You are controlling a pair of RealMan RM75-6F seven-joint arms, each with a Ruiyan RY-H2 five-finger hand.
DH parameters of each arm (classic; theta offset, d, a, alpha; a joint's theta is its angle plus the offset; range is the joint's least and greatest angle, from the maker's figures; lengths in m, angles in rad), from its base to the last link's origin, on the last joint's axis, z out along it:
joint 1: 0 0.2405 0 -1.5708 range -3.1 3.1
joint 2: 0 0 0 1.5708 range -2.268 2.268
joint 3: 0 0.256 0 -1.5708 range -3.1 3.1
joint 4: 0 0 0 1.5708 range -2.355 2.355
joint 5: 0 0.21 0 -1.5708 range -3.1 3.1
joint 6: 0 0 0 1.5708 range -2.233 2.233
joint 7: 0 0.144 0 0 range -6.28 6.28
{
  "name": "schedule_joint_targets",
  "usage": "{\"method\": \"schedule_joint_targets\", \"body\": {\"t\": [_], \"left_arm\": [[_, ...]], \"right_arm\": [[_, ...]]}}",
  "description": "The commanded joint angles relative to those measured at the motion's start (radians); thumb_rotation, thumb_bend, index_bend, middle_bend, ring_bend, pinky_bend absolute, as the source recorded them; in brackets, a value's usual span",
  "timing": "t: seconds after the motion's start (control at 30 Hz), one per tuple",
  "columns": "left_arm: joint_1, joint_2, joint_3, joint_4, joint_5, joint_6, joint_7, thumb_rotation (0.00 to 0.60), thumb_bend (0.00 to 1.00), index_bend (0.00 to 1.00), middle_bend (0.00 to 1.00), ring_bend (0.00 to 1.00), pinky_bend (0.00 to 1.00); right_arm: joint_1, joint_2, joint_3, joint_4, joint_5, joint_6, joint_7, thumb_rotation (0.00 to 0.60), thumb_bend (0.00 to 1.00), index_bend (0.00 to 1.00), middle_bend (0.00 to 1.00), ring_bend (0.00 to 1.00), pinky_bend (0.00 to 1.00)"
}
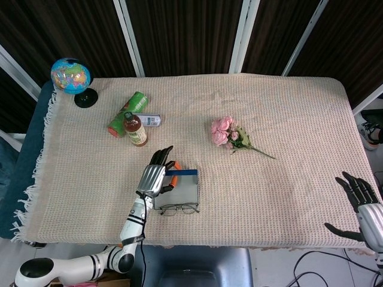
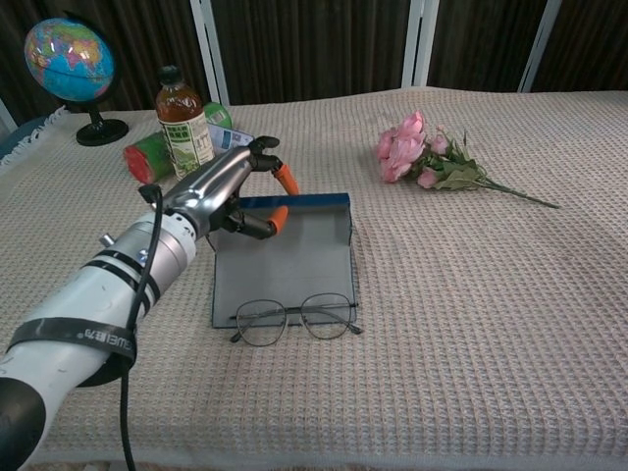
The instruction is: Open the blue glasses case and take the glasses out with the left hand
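The blue glasses case (image 2: 287,257) is held open and tilted, grey inside, with a blue rim along its far edge; in the head view the case (image 1: 184,186) sits near the table's front. The thin-framed glasses (image 2: 294,319) lie across the case's near edge, partly on the cloth, also seen as glasses (image 1: 178,208) from the head camera. My left hand (image 2: 235,188) is at the case's far left corner, its orange-tipped fingers loosely bent and holding the case; the head view shows this left hand (image 1: 154,175). My right hand (image 1: 361,204) hangs off the table's front right, fingers spread.
A brown tea bottle (image 2: 184,123) stands behind my left hand, beside a lying green can (image 2: 149,157) and a small white bottle (image 1: 151,120). A globe (image 2: 71,64) is at the far left corner. Pink flowers (image 2: 417,152) lie at the centre right.
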Motion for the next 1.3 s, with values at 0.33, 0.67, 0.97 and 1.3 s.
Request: {"method": "schedule_joint_targets", "body": {"t": [0.33,0.67,0.97,1.3], "left_arm": [[-0.022,0.01,-0.059,0.094,-0.008,0.019,0.007,0.6,0.52,0.49,0.0,0.0,0.0],[-0.028,-0.011,-0.054,0.198,-0.078,-0.072,0.028,0.6,0.51,0.41,0.0,0.0,0.0],[-0.009,0.068,-0.045,0.072,-0.243,-0.189,0.207,0.6,0.46,0.03,0.0,0.0,0.0],[0.155,0.389,0.168,-0.396,-0.003,-0.031,0.231,0.6,0.46,0.0,0.0,0.0,0.0]], "right_arm": [[0.001,0.0,0.0,0.0,0.0,-0.002,-0.001,0.6,0.02,0.0,0.0,0.0,0.0],[0.001,0.0,0.0,0.001,0.0,-0.002,0.002,0.6,0.02,0.0,0.0,0.0,0.0],[0.0,0.0,-0.002,0.002,-0.006,0.002,0.001,0.6,0.02,0.0,0.0,0.0,0.0],[0.001,-0.003,0.0,-0.001,0.001,-0.003,-0.012,0.6,0.02,0.0,0.0,0.0,0.0]]}}
